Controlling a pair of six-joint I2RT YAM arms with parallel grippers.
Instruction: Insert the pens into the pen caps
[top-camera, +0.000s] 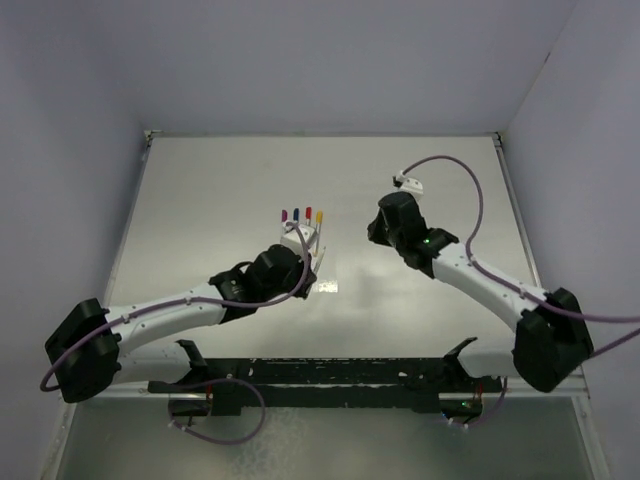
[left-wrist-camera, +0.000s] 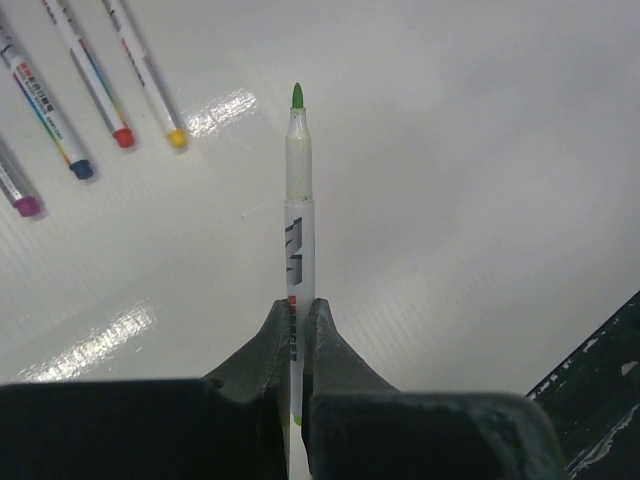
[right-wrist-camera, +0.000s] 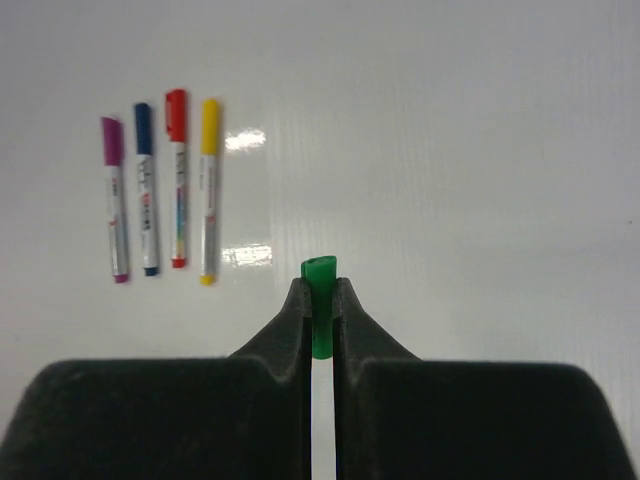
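Note:
My left gripper (left-wrist-camera: 296, 305) is shut on a pen (left-wrist-camera: 298, 200) with a pale barrel, gripped at its lower half. Its bare green tip (left-wrist-camera: 297, 95) points away from the wrist. My right gripper (right-wrist-camera: 320, 292) is shut on the green pen cap (right-wrist-camera: 320, 285), whose open end sticks out just past the fingertips. Several other pens lie side by side on the table with caps on: purple (right-wrist-camera: 113, 195), blue (right-wrist-camera: 146, 185), red (right-wrist-camera: 177, 175) and yellow (right-wrist-camera: 208, 185). In the top view this row (top-camera: 303, 213) lies just beyond the left gripper (top-camera: 305, 240), and the right gripper (top-camera: 385, 225) is off to its right.
A white connector (top-camera: 408, 181) on the purple cable hangs over the table behind the right wrist. A black rail (top-camera: 330, 375) runs along the near edge between the arm bases. Walls close in the table on the left, back and right.

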